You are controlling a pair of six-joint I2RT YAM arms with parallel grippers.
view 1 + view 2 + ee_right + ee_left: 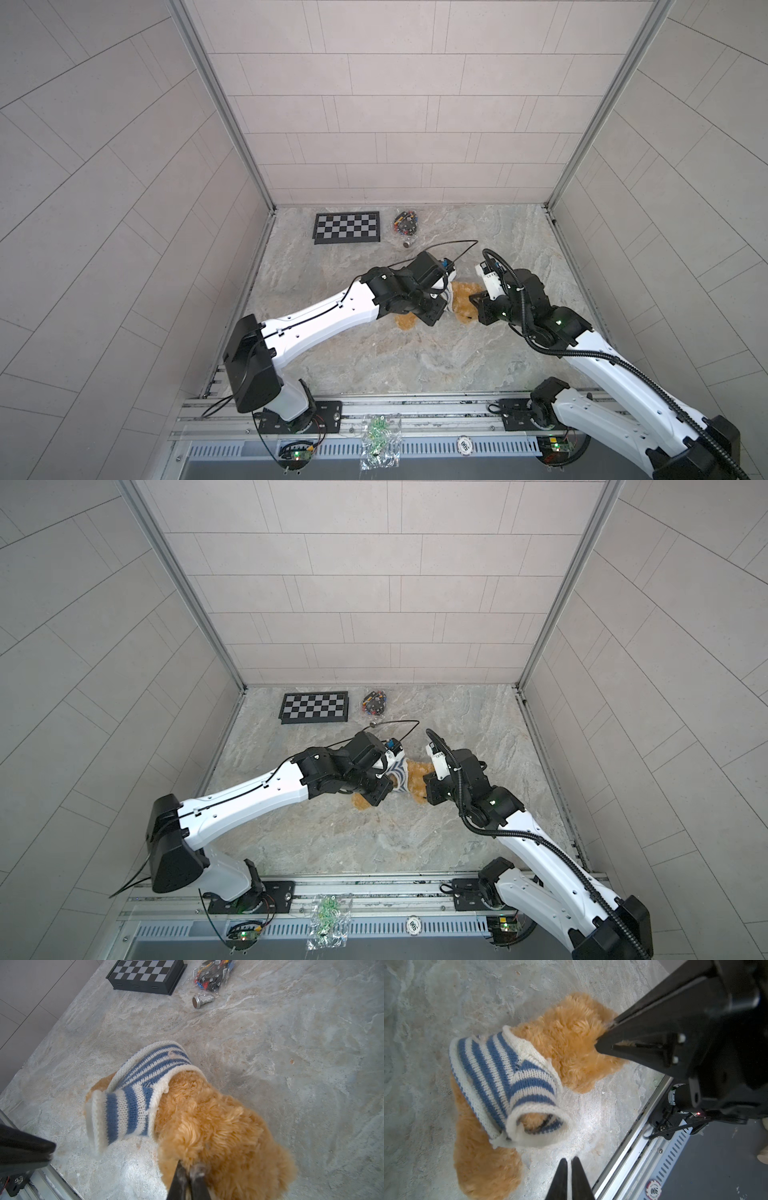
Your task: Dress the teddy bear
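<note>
The teddy bear (218, 1126) (571, 1043) lies on the marble table between both arms, golden-brown and fluffy, its face hidden. The blue-and-white striped shirt (133, 1093) (500, 1076) (399, 775) wraps part of the bear, and one empty sleeve stands out sideways. My right gripper (190, 1166) (605, 1032) is shut on the bear's fur at the bare end. My left gripper (569, 1160) hovers over bare table beside the sleeve opening. Its jaws are together with nothing between them. In both top views the arms cover most of the bear (463, 299).
A black chessboard box (347, 227) (145, 975) stands at the back of the table. Beside it are a bag of small pieces (405, 220) (214, 976) and a small silver piece (202, 1000). The metal rail (415, 409) runs along the front, bearing a poker chip (653, 1190).
</note>
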